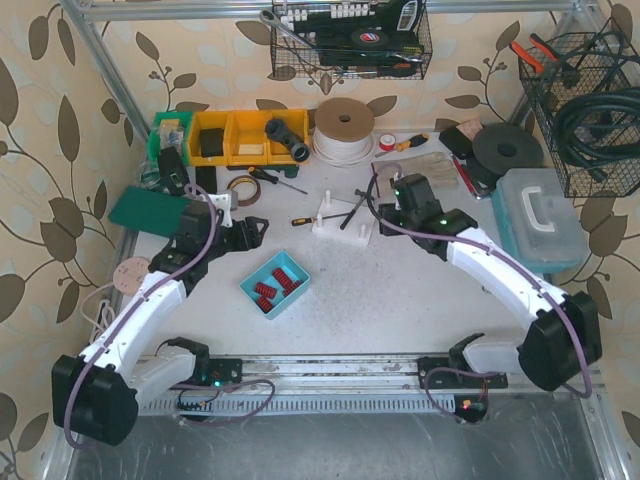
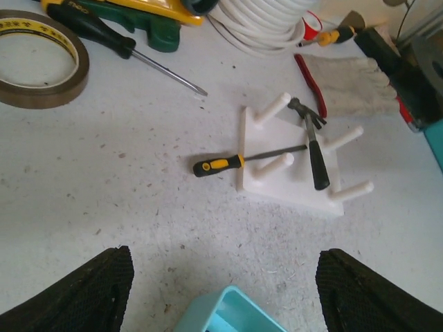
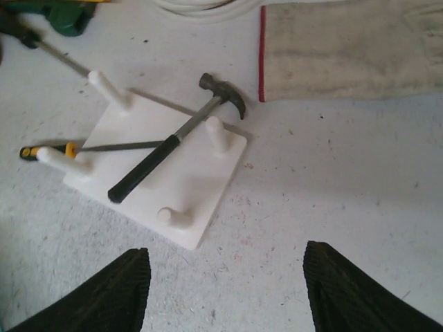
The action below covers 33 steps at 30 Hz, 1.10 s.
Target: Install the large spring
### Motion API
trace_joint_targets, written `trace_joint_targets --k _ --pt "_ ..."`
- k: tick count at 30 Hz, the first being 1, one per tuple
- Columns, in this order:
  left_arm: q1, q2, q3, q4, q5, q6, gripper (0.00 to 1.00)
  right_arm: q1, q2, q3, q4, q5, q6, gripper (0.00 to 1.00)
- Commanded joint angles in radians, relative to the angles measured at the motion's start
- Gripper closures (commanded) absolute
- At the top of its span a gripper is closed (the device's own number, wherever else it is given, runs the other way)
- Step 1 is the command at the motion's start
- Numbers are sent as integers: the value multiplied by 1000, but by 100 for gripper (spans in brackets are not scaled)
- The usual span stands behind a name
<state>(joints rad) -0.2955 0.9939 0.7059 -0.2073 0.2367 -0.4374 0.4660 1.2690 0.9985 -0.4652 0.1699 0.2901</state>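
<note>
Several red springs (image 1: 272, 285) lie in a small blue tray (image 1: 297, 266) at the table's middle; I cannot tell which is the large one. The white peg board (image 1: 328, 229) with four upright pegs lies behind it, with a small hammer (image 3: 166, 149) and a yellow-handled screwdriver (image 2: 219, 164) resting across it. My left gripper (image 1: 257, 230) is open and empty, just left of the board and behind the tray, whose corner (image 2: 228, 315) shows between its fingers (image 2: 83, 290). My right gripper (image 1: 386, 206) is open and empty, hovering just right of the board (image 3: 183, 197).
A tape ring (image 2: 38, 59), a long screwdriver (image 2: 124, 48) and a coil of white tubing (image 1: 343, 128) lie behind the left gripper. A work glove (image 3: 346, 48) lies behind the board. Yellow bins (image 1: 245, 135) stand at the back, a pale blue case (image 1: 540, 215) at right.
</note>
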Motion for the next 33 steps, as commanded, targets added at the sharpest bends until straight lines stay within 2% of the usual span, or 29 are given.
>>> trace_joint_targets --k 1,6,9,13,16,22,25,33 --pt "-56 -17 -45 85 -149 77 25 42 80 91 -43 173 312 39" --pt "-90 -63 -141 178 -192 93 22 56 270 257 -99 143 460 40" --pt "-115 -63 -144 169 -192 118 12 75 366 325 -88 146 529 46" --pt "-172 -64 -158 184 -227 176 11 96 502 430 -124 180 622 53" --pt "-189 -77 -194 223 -265 205 11 110 583 489 -154 199 679 55" --pt "-192 -89 -190 184 -339 207 11 118 679 526 -159 250 773 58" --pt "-194 -100 -195 192 -342 209 11 118 719 530 -102 222 770 58" --pt "-195 -105 -203 212 -320 204 11 118 812 578 -113 210 836 60"
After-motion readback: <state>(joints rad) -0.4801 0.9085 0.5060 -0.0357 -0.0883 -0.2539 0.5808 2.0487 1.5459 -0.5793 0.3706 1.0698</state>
